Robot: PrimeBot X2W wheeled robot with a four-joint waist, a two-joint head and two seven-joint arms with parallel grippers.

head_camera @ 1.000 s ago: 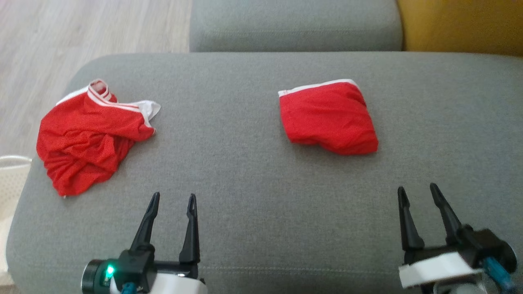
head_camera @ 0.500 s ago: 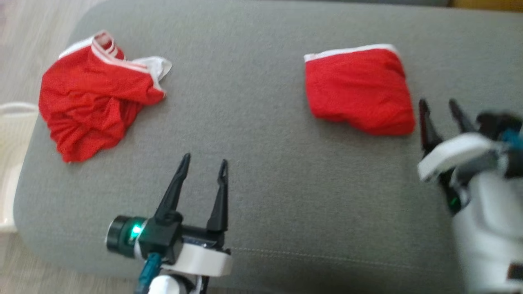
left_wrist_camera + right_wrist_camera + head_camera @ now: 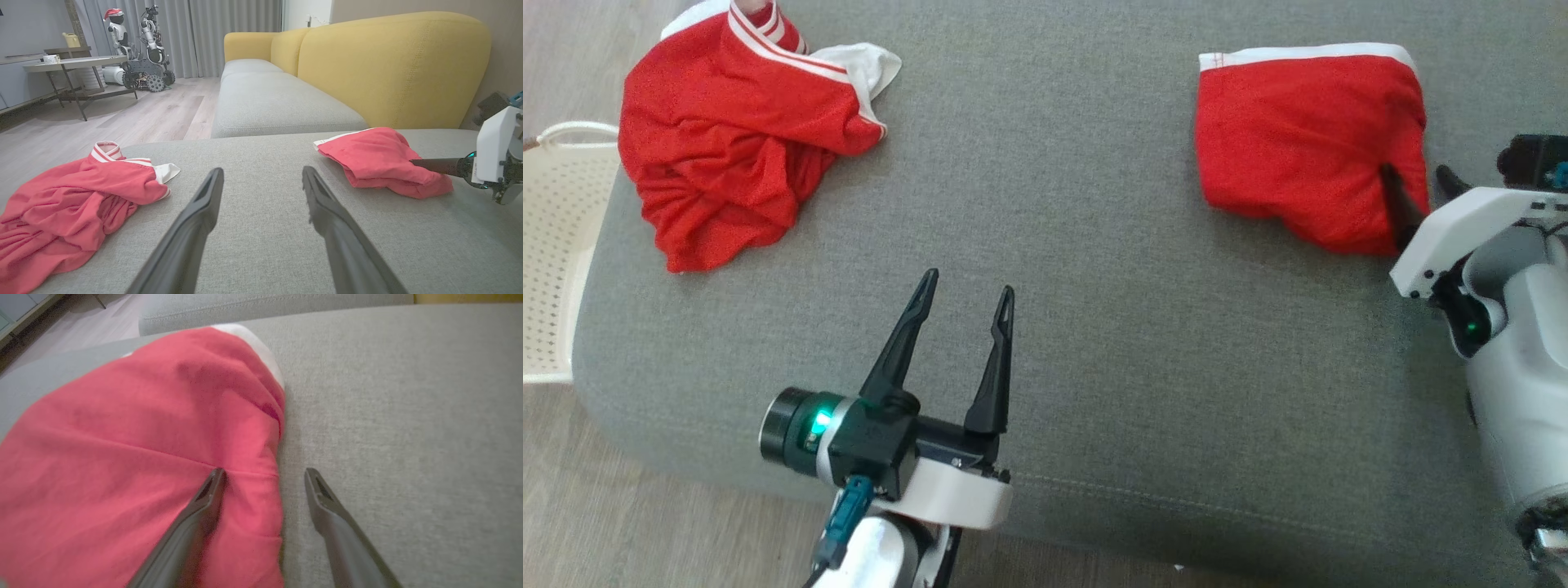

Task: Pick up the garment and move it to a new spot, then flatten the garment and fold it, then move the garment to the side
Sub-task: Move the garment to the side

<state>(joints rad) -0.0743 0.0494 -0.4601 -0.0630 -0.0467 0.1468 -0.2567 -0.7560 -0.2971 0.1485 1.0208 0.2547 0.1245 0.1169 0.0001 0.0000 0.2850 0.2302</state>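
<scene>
Right gripper at the fold's edge: jaws spread, nothing held
Folded red shorts lie upper right in the head view on the grey seat cushion. One finger rests on the cloth's right edge, the other over bare cushion. Judgement: close low to pinch every layer, or the fold spills. Left gripper, lower centre, released and empty

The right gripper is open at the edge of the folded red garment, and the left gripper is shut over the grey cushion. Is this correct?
One thing is wrong: the left gripper is open too, its fingers apart over the grey cushion, as the left wrist view shows.
</scene>
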